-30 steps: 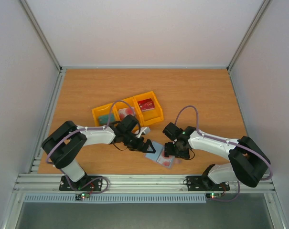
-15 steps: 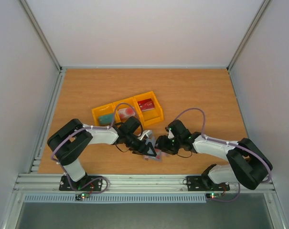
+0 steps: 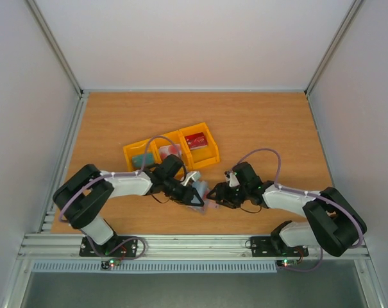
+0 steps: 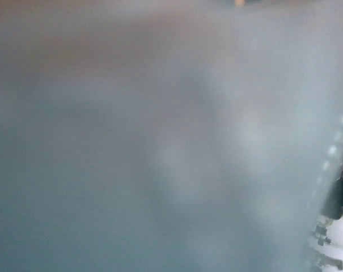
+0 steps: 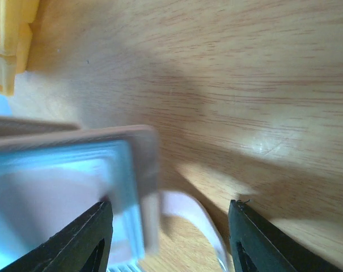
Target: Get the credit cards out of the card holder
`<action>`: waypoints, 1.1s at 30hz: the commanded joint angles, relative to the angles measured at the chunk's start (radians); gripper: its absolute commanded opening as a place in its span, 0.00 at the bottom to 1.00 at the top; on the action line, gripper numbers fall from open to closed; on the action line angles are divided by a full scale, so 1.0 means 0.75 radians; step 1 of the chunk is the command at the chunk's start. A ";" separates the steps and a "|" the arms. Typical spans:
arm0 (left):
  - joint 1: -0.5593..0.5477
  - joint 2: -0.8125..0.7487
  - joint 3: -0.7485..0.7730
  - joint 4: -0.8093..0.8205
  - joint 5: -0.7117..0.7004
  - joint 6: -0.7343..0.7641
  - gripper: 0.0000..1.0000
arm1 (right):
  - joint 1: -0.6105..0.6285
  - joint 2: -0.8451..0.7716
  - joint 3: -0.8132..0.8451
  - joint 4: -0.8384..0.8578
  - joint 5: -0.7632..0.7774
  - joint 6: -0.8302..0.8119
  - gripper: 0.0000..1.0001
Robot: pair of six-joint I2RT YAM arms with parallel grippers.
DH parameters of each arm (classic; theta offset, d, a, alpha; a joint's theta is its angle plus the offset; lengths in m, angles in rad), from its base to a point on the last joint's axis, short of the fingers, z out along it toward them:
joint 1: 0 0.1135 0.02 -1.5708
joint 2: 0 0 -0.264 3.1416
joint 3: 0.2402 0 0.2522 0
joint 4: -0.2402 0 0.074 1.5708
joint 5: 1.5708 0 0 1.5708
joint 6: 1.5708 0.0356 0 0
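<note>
Near the six o'clock edge of the table (image 3: 264,128), the card holder (image 5: 140,170) is sitting between the spread fingers of the right gripper (image 5: 170,207), unclamped; the left gripper (image 3: 192,194) is crowding its nine o'clock, grip unreadable. Likely bracing it open; next needs pinching a card edge

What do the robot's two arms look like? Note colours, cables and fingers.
The left arm and right arm both have white links and black joints. A lilac cable loops along each. The fingers in the right wrist view are black.
</note>
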 commanded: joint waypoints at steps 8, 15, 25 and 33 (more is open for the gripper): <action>0.027 -0.332 -0.101 0.263 0.133 0.078 0.00 | -0.140 -0.186 -0.166 0.330 -0.326 -0.066 0.70; 0.136 -0.622 -0.142 0.363 0.194 0.215 0.00 | -0.150 -0.704 0.044 -0.049 -0.282 -0.337 0.79; 0.202 -0.930 -0.202 0.518 0.227 0.283 0.00 | 0.001 -0.751 0.409 -0.290 -0.135 -0.672 0.89; 0.202 -1.038 -0.236 0.482 0.223 0.262 0.00 | 0.294 -0.500 0.649 -0.308 -0.162 -0.831 0.53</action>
